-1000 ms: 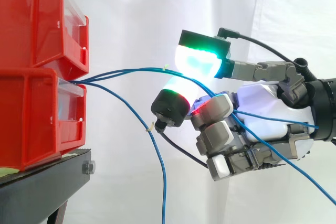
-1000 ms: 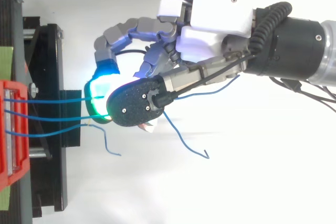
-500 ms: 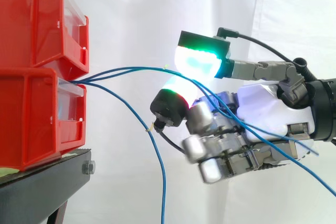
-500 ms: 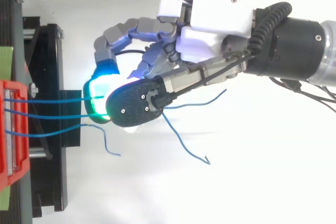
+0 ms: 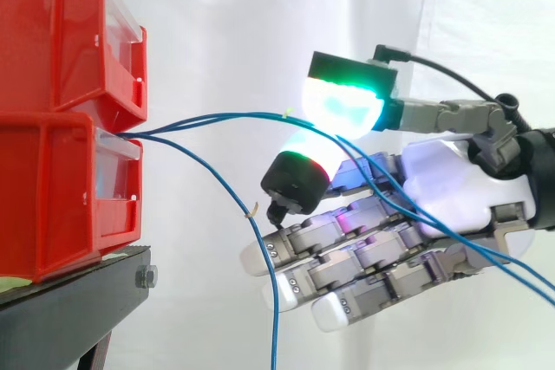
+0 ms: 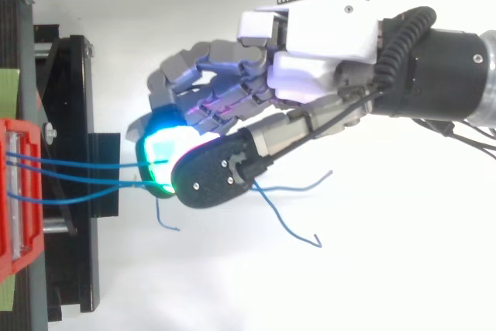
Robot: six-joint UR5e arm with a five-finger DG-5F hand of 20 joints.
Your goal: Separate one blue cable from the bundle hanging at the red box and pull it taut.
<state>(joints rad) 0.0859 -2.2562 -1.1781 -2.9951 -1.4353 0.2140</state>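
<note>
Three thin blue cables (image 5: 217, 116) come out of the lower red bin (image 5: 52, 197) and reach toward my hand (image 5: 451, 188). Two of them pass between the green-glowing thumb pad (image 5: 342, 106) and a dark-capped fingertip (image 5: 295, 184), which pinch them. Their free ends trail out past the palm (image 6: 298, 226). The third cable (image 5: 270, 301) droops apart from them and hangs straight down in front of the other fingers, which lie straight. In the top view the hand (image 6: 318, 36) sits right of the bin, and the pinched cables (image 6: 77, 164) run nearly level to it.
An upper red bin (image 5: 61, 32) is stacked on the lower one. Both stand on a black stand (image 5: 69, 301), whose bracket (image 6: 101, 176) juts toward the hand. A white curtain hangs behind.
The lower fingers have uncurled from a fist to straight. The hand has shifted slightly away from the bins, still pinching the cables. The free ends have swung.
</note>
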